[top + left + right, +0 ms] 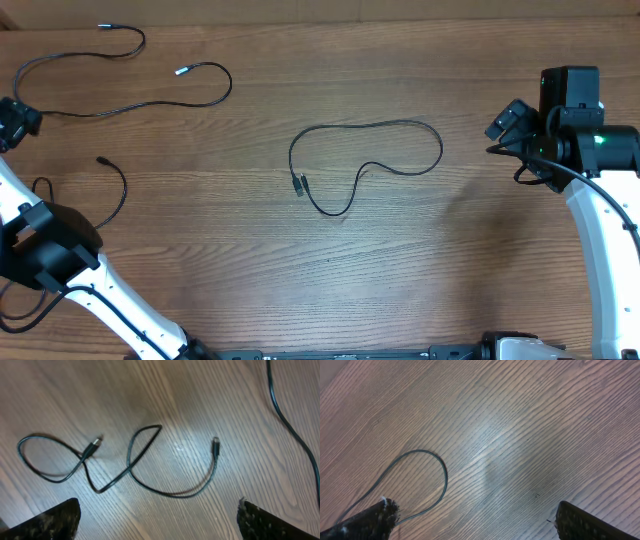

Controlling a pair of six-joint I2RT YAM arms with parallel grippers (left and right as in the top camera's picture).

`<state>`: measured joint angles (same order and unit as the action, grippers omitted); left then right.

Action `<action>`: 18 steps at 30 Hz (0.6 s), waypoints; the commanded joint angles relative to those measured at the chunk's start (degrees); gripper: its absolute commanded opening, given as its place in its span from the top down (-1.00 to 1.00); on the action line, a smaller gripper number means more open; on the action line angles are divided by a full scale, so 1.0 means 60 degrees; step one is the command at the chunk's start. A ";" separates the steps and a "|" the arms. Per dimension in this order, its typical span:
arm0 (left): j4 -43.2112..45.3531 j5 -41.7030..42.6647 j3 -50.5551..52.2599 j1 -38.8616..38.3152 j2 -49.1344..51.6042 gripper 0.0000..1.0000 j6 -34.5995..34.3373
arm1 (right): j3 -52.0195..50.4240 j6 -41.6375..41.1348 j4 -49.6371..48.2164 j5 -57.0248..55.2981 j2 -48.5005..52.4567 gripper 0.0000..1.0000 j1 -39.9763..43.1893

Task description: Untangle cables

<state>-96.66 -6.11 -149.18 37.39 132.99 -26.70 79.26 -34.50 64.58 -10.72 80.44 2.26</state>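
separation of the cables is judged largely complete: no knot or ball is visible, and three strands are laid out apart on the table (330, 290). in the overhead view, the long cable (231, 86) is spread at 10 o'clock with both light-tipped ends free. the centre cable (370, 124) is laid as an open loop at mid-table, with a plug visible at its 8 o'clock side. the short cable (129, 457) is located at 9 o'clock, partly hidden by the left arm. the left gripper (159, 505) is positioned above the short cable with its jaws spread wide and nothing held; both plugs of that cable are seen free on the wood. the right gripper (475, 505) is stationed at 3 o'clock, jaws likewise fully apart and empty, with only a bend of the centre cable visible beside one finger. remaining work is judged minor: the short cable is crossed over itself at two places, and it cannot be told whether these crossings are plain overlays or caught. straightening of these loops may be required.
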 commanded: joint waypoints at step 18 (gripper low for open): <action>-0.0011 0.1953 0.2867 -0.0117 -0.3034 -0.99 0.1264 | -0.0036 0.0000 -0.0025 -0.0018 0.0000 -1.00 0.0018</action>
<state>-96.51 4.29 -136.53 37.12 119.74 -16.80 79.26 -34.50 64.53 -10.72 80.44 2.26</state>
